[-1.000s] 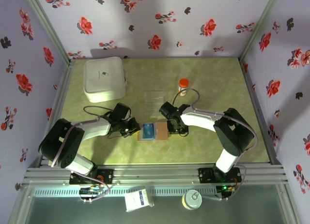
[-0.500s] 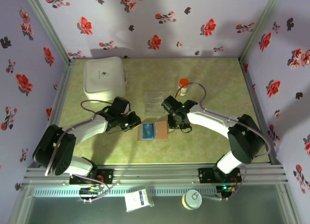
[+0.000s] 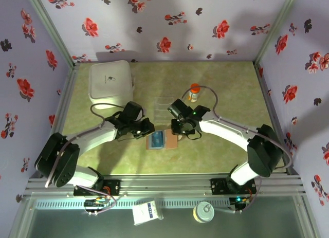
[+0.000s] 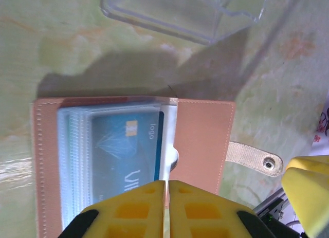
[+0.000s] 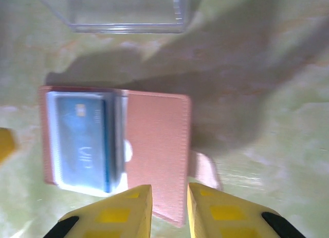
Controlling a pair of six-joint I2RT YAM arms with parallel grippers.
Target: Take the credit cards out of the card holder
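One card holder lies open and flat on the green marbled table, just in front of the clear plastic tray.

Holder: tan-brown, leather-like and rectangular, with pale stitching along the edges. The right flap is plain, and a strap with a metal snap sticks out of its right side. The left half carries a stack of clear ribbed plastic sleeves. The topmost sleeve shows a blue credit card with a small gold chip and pale lettering. Cards beneath it cannot be counted, and their colours cannot be read through the sleeves.

State, left end effector: blocky yellow fingers pressed together with only a thin seam between them, overlapping the holder's edge beside the sleeves. No sleeve edge is pinched in that seam; the fingers are raised above that stretch of the holder.

State, right end effector: fingers slightly apart with a narrow gap, above the edge of the plain flap. Contact with the flap is unclear — this wrist view is blurred.

Back of the table: white rounded-corner box and orange-capped bottle.
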